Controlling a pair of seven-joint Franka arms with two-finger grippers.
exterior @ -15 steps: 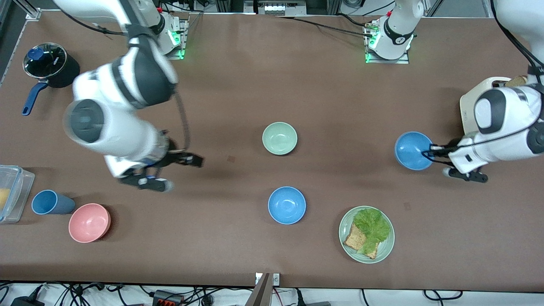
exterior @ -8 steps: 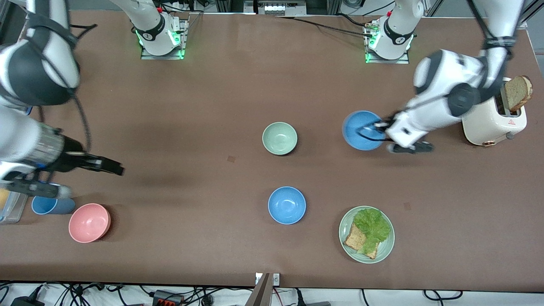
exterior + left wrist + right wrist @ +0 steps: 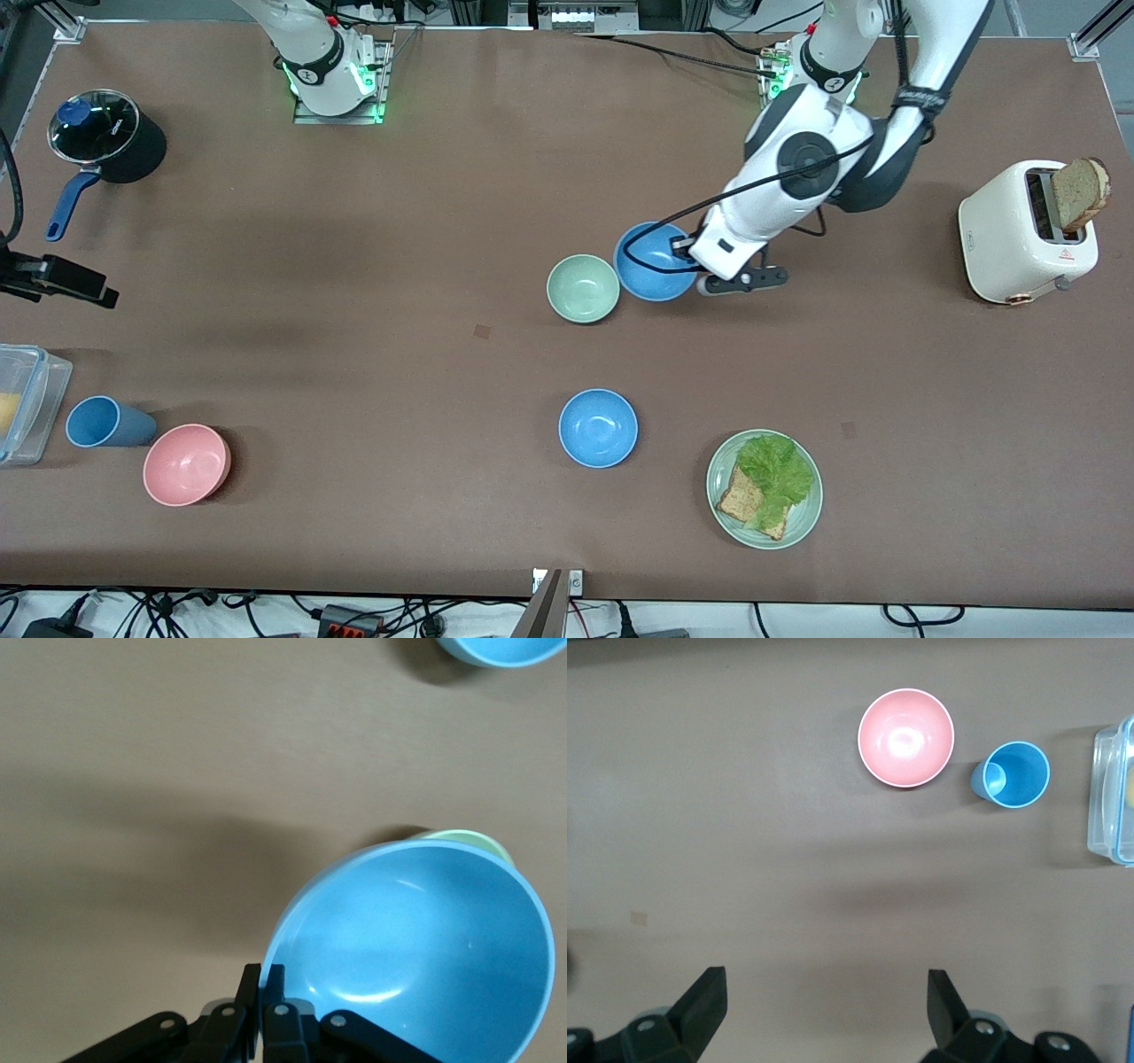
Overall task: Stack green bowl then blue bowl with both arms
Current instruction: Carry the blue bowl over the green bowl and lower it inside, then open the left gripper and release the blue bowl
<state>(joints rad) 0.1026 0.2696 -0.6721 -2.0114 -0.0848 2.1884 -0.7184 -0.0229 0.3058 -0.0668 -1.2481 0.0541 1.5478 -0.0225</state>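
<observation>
the left gripper (image 3: pixel 687 252) pinches the rim of a blue bowl (image 3: pixel 654 261) in the air, just beside the green bowl (image 3: pixel 583 288) at mid-table and not yet over it. to stack cleanly, i'd centre it above the green bowl, level it, then lower before letting go. the right gripper (image 3: pixel 824 1005) waits over the right arm's end of the table, jaws spread and empty.

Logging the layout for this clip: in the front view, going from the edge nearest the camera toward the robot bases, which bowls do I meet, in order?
pink bowl → blue bowl on the table → green bowl. The second blue bowl is up in the left gripper, beside the green bowl, so it has no place in this order.
</observation>
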